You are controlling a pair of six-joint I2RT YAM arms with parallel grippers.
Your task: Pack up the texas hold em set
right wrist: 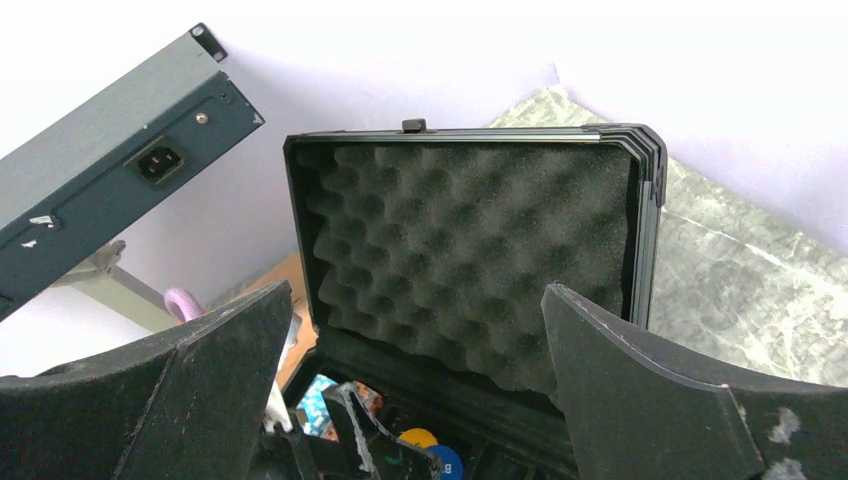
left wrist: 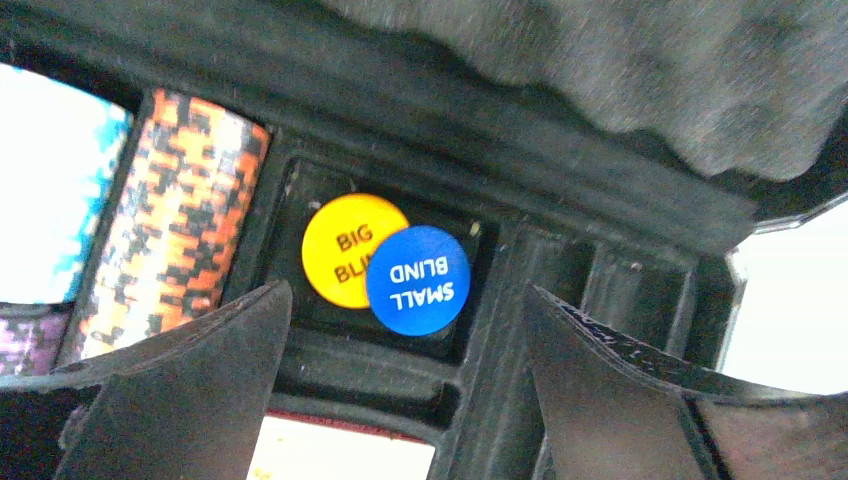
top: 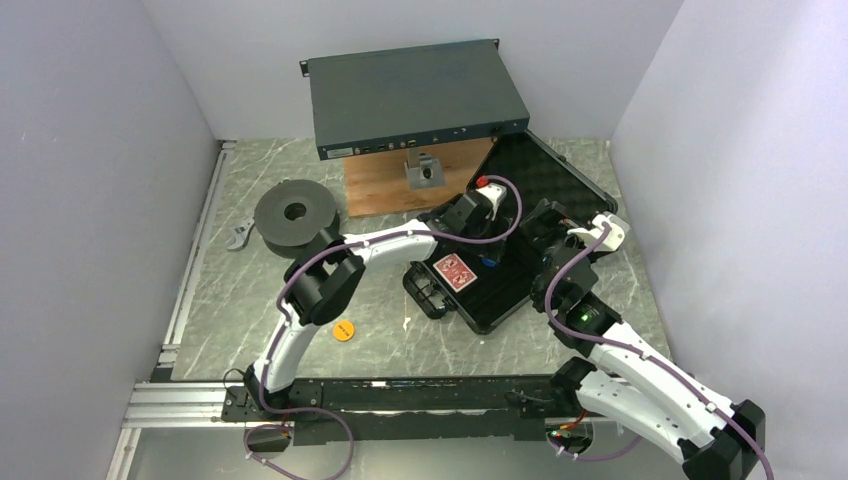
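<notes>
An orange disc [top: 343, 329] lies alone on the table [top: 230, 300], left of the black case [top: 490, 315], which stands open right of centre with its foam-lined lid [right wrist: 470, 250] raised and a red-backed deck [top: 453, 272] in its tray. In one pocket a yellow "BIG BLIND" disc [left wrist: 335, 245] sits partly under a blue "SMALL BLIND" disc [left wrist: 418, 280], below the left gripper [left wrist: 407, 295], whose jaws are spread and empty. The right gripper [right wrist: 417, 300] gapes empty too, facing the lid.

Robotics lab bench cell. Landmark: marble-pattern table [top: 220, 310]. White panel walls [top: 80, 200] enclose it on three sides. An aluminium extrusion rail [top: 180, 405] lies along its near edge, where the left arm [top: 300, 330] and right arm [top: 650, 385] are mounted. A rack-mount metal box [top: 410, 95] sits at its far edge.
</notes>
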